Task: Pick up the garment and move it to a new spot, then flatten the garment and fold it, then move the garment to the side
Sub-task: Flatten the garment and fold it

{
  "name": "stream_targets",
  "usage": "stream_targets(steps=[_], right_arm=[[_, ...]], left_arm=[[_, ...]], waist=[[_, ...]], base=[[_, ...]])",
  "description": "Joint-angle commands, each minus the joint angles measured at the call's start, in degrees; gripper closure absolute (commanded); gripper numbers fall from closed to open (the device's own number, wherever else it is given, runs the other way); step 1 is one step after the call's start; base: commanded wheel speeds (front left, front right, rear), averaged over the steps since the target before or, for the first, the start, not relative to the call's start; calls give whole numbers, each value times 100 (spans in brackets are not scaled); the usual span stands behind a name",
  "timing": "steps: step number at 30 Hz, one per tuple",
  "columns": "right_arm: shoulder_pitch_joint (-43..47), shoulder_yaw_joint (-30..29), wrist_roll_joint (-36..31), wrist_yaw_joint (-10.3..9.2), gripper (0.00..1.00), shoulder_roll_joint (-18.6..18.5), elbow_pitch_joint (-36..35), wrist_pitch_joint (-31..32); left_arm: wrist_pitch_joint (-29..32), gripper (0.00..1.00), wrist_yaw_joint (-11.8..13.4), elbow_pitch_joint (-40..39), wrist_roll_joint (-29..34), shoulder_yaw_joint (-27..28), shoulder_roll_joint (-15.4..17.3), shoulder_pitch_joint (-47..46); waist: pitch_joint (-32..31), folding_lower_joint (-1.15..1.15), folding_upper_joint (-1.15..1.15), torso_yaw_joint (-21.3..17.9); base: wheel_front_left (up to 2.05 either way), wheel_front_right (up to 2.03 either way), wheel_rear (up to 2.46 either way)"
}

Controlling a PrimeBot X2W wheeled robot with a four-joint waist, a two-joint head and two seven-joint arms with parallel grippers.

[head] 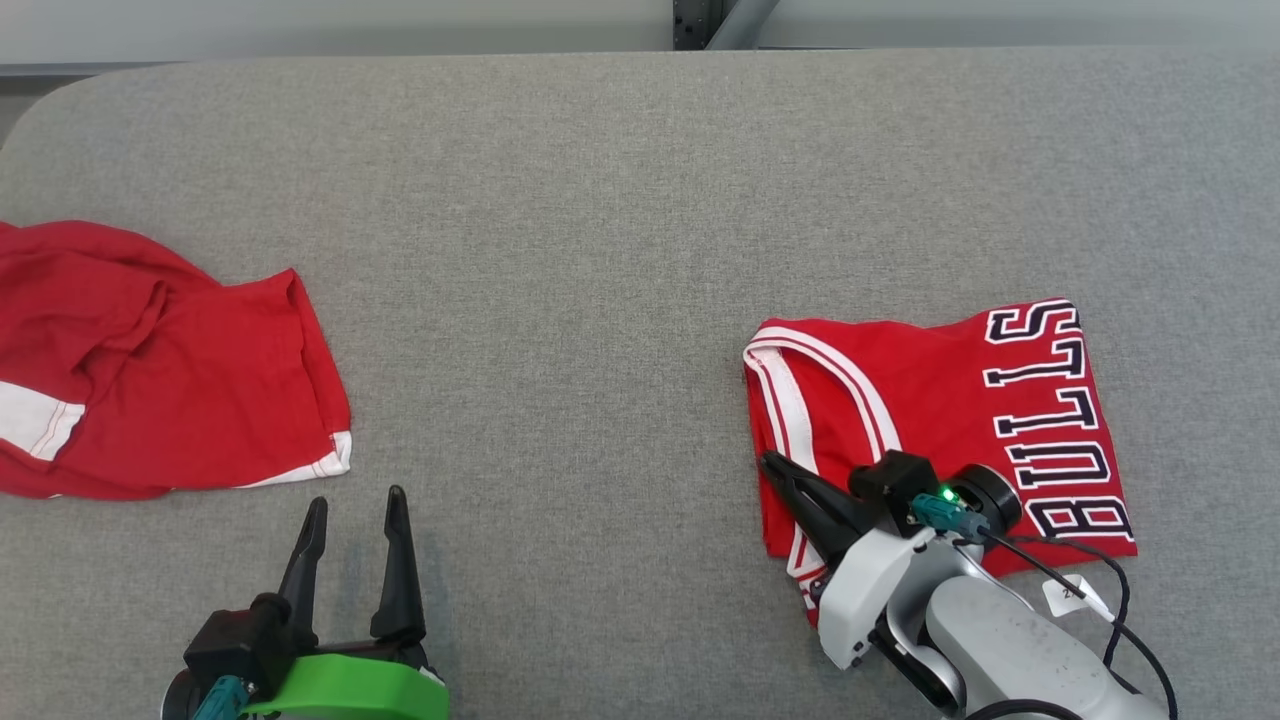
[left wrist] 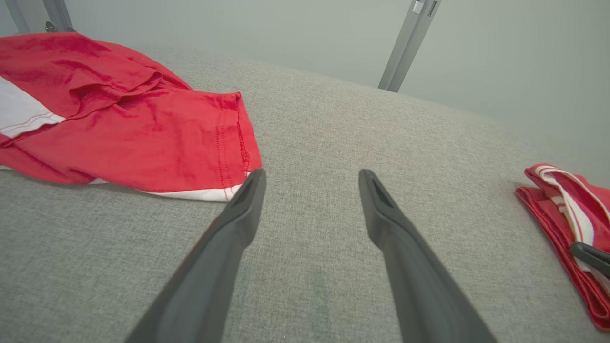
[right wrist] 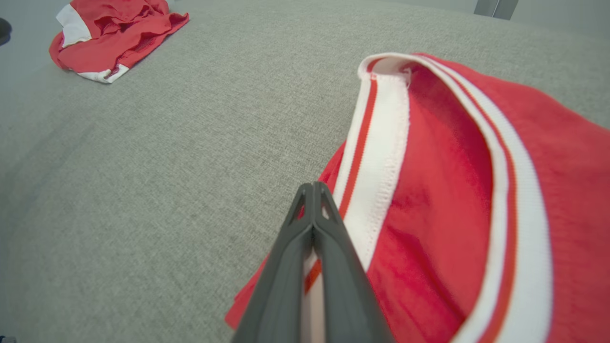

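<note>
Folded jersey at table's right. Right gripper pressed together over its trimmed edge; left gripper spread above bare table. Could snag the top layer if shoved sideways, dragging the fold open.

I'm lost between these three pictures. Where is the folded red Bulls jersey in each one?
Head view: the folded jersey lies right of centre, in the lower half.
Left wrist view: the folded jersey shows its striped edge at the right border.
Right wrist view: the folded jersey is close up, across the right side.
Shared landmark: the crumpled red garment, on the left in all three views.
</note>
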Motion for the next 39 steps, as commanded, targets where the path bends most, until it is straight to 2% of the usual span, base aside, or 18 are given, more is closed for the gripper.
stream_targets(steps=[1,8,13,15,16,21,27,34,39], right_arm=[[-75,26,51,-4,100,3,49,-16],[-167,8,67,-4,100,100,-189,-16],[167,-515,-104,-4,100,-39,-823,-16],[386,-867,-265,-4,51,-98,-1096,-17],[526,-1082,-357,-4,0,-125,-1237,-17],[1450,-2375,-750,-4,0,-182,-1879,-17],[2533,-3918,-1183,-3,0,65,-2493,-16],[3185,-4810,-1490,-6,0,153,-2390,-17],[3361,-5081,-1547,-6,0,226,-2247,-16]], left_arm=[[-16,0,20,18,-65,-7,11,9],[-16,0,30,18,-57,27,11,84],[-16,0,39,-67,-91,111,11,148],[-16,0,54,-74,-102,138,11,210],[-16,0,61,-61,-96,138,11,246],[-16,0,17,7,10,153,11,443],[-16,0,-68,19,176,262,11,627],[-16,0,-299,-54,374,383,11,811],[-16,0,-383,-93,486,518,11,869]], waist=[[-35,0,0,-10],[-148,0,0,-111],[-299,0,0,-203],[-395,0,0,-246],[-457,0,0,-260],[-804,0,0,-318],[-1032,0,0,-465],[-1180,0,0,-688],[-1220,0,0,-767]], base=[[0,0,0],[0,0,0],[0,0,0],[0,0,0],[0,0,0],[0,0,0],[0,0,0],[0,0,0],[0,0,0]])
